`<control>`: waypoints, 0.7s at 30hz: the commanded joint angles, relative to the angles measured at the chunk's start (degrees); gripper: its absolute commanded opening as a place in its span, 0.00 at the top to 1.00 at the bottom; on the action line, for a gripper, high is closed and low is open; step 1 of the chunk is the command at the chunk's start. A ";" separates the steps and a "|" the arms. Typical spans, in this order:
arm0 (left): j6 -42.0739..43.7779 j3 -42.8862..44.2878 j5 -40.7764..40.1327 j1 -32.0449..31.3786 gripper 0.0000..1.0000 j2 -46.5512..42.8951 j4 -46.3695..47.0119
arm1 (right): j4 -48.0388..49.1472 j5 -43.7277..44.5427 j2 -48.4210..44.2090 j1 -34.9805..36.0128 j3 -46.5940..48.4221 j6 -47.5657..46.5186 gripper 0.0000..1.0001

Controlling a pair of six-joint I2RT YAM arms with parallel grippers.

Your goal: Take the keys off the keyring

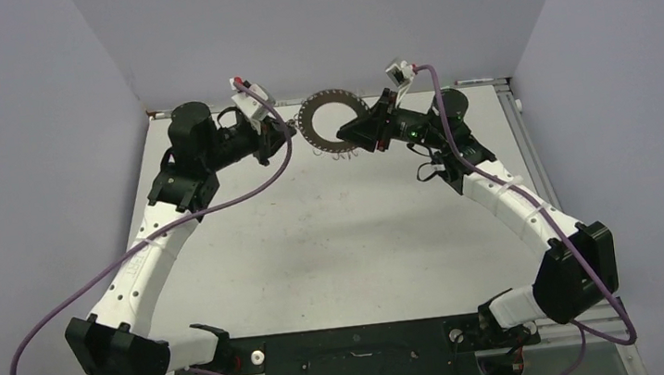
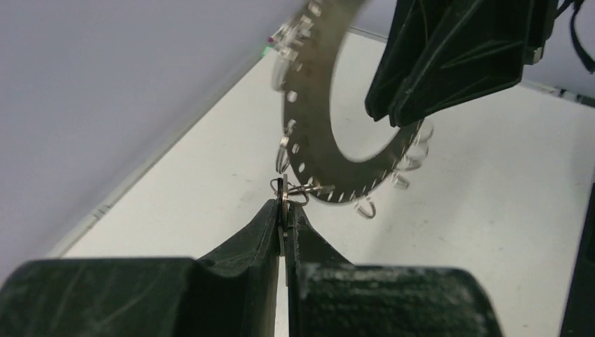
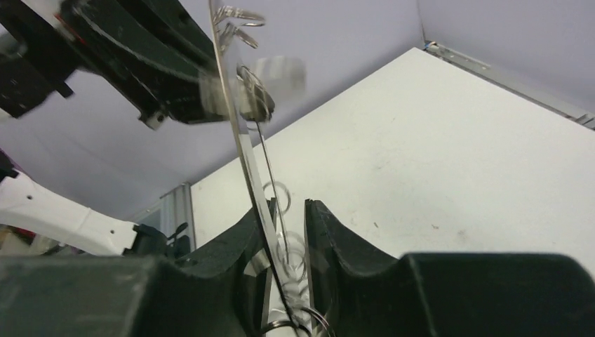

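Observation:
The keyring [image 1: 311,126], a flat grey ring with small wire loops round its rim, is held above the far middle of the table between both grippers. My left gripper [image 1: 291,129] is shut on a thin silvery key [image 2: 282,210] that hangs from a wire loop at the ring's left rim [image 2: 309,140]. My right gripper [image 1: 349,134] is opening around the ring's right side. In the right wrist view the ring [image 3: 242,151] runs edge-on between its fingers [image 3: 284,214], with wire loops [image 3: 291,249] filling the gap. Other keys are too small to tell apart.
The white table [image 1: 334,243] is boxed in by grey walls at the back and sides. A metal rail [image 1: 519,121] runs along its right edge. Purple cables [image 1: 245,192] loop from both wrists. The arm bases [image 1: 354,348] sit at the near edge.

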 commanded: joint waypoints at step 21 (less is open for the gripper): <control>53.49 4.37 3.31 -3.22 1.00 -5.19 -16.16 | -12.69 -6.76 -9.69 1.03 -0.02 -29.33 0.31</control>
